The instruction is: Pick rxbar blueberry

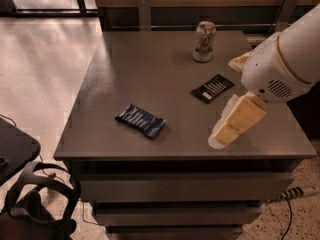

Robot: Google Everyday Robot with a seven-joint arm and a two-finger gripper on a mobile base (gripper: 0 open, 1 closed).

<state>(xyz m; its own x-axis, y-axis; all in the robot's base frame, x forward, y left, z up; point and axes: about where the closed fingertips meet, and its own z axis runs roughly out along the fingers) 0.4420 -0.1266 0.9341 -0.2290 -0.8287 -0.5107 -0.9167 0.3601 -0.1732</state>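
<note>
The rxbar blueberry (140, 120), a flat dark blue wrapper with pale stripes, lies on the grey table (150, 69) near its front left. My gripper (226, 104) hangs over the table's right front part, to the right of the bar and well apart from it. It is open and empty. One pale finger (236, 121) points down-left toward the table's front edge; the other finger (240, 60) shows partly behind the white wrist (285, 59).
A black flat packet with white text (212, 87) lies right of centre, just behind the gripper. A drink can (204, 41) stands at the back. A dark object with cables (35, 199) sits on the floor at the front left. A power strip (300, 191) lies at the right.
</note>
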